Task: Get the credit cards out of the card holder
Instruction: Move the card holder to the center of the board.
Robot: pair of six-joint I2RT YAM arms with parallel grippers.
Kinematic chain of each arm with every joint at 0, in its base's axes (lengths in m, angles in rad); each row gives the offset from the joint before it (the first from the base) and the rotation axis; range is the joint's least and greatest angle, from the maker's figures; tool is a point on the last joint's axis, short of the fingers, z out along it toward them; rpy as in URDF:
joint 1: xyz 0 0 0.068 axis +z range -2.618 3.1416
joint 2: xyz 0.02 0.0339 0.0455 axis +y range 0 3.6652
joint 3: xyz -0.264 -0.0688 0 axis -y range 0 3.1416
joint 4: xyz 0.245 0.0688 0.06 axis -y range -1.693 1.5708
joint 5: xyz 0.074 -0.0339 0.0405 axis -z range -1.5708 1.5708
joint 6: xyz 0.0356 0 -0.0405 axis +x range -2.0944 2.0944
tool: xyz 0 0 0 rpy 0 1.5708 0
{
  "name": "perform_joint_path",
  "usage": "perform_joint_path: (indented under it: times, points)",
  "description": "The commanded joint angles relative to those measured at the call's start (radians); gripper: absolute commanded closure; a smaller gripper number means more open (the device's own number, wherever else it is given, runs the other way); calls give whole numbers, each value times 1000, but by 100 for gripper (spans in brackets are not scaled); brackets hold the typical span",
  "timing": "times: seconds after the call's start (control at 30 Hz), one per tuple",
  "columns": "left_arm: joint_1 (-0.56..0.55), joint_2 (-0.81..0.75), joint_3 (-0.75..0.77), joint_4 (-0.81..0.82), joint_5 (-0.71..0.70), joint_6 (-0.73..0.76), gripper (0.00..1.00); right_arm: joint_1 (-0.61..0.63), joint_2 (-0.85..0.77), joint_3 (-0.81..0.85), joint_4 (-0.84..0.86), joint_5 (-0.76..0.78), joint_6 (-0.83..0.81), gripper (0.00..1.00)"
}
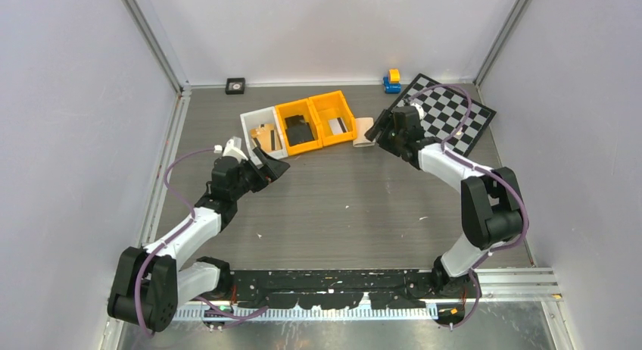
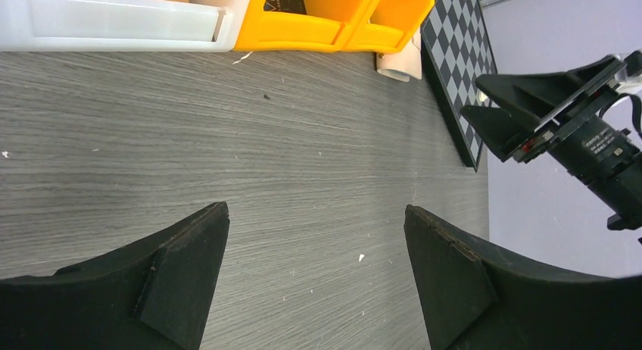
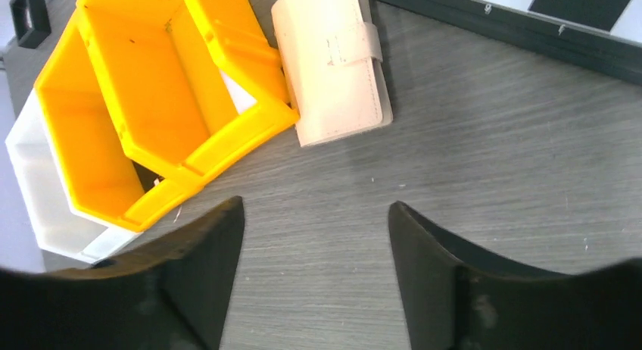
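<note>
The beige card holder (image 1: pixel 364 132) lies closed, strap fastened, on the table between the right orange bin and the chessboard. It fills the top middle of the right wrist view (image 3: pixel 333 62), and its end shows in the left wrist view (image 2: pixel 401 62). My right gripper (image 1: pixel 382 130) is open and empty, just short of the holder (image 3: pixel 316 210). My left gripper (image 1: pixel 274 168) is open and empty over bare table (image 2: pixel 316 214), near the white bin. A light card with a dark stripe (image 1: pixel 338 126) lies in the right orange bin. Any cards inside the holder are hidden.
A white bin (image 1: pixel 261 134) and two orange bins (image 1: pixel 299 126) stand in a row at the back; the middle bin holds a black item. A chessboard (image 1: pixel 447 111) lies at the back right, with a blue and yellow toy (image 1: pixel 391 80) just left of its back corner. A small black square (image 1: pixel 235 85) sits by the back wall.
</note>
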Motion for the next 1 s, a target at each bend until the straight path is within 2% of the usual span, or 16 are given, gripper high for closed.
perform_joint_path:
  times: [0.0, 0.13, 0.3, 0.37, 0.63, 0.7, 0.97]
  points:
    - [5, -2, 39, 49, 20, 3, 12, 2, 72, 114, -71, 69, -23, 22]
    - [4, -3, 39, 52, 22, 3, 12, 2, 168, 242, -143, 101, -55, 19]
    - [4, 7, 31, 73, 38, -23, 13, 0, 272, 448, -273, 213, -124, 18]
    - [4, 13, 29, 85, 47, -36, 13, -1, 318, 529, -311, 218, -155, 22]
    - [5, -16, 27, 66, 49, -65, 13, 1, 528, 794, -421, 181, -166, 25]
    - [5, -27, 28, 60, 47, -64, 13, 4, 573, 830, -432, 165, -158, 31]
    - [5, -58, 26, 35, 15, -56, 13, 31, 638, 850, -492, 191, -198, 38]
